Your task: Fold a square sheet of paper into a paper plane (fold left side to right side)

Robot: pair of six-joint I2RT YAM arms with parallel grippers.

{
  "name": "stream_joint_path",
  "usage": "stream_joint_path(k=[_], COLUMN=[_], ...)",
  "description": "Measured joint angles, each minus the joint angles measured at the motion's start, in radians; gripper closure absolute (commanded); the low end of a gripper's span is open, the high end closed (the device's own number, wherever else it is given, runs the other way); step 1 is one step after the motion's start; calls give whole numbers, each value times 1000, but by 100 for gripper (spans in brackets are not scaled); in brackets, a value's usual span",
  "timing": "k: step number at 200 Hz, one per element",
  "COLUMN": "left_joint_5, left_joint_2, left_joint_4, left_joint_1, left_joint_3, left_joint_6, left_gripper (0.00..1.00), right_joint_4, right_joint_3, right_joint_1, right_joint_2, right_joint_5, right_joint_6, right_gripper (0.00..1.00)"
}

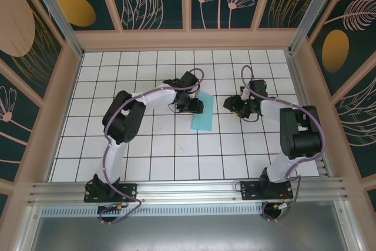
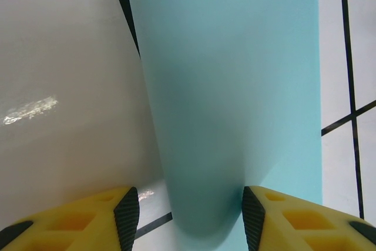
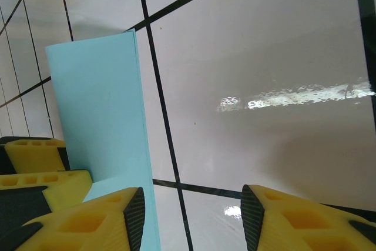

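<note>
The square sheet of paper (image 1: 204,113) is light turquoise and lies doubled over into a narrow rectangle on the white tiles mid-table. My left gripper (image 1: 191,105) sits at its left edge, open. In the left wrist view the paper (image 2: 235,74) bulges as a soft rounded fold between my left gripper's (image 2: 191,216) pads, with bare tile showing beside the left pad. My right gripper (image 1: 232,105) hovers about a tile to the right of the sheet. In its wrist view the right gripper (image 3: 191,216) is open over bare tile, with the paper (image 3: 97,110) just beyond its left fingertip.
The white gridded table (image 1: 176,151) is fenced by tan wooden walls (image 1: 188,39) and a metal rail (image 1: 188,189) at the near edge. The left gripper's yellow fingers (image 3: 35,168) show at the left of the right wrist view, beside the sheet.
</note>
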Motion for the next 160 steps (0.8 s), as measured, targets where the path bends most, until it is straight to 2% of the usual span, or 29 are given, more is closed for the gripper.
stream_joint_path(k=[160], left_joint_5=[0], left_joint_2=[15], left_joint_4=[-26], left_joint_1=[-1], left_joint_3=[27], left_joint_6=[-1], left_gripper=[46], right_joint_4=[0], right_joint_3=[0], right_joint_1=[13], right_joint_2=[0], right_joint_5=[0], right_joint_6=[0], right_gripper=[49])
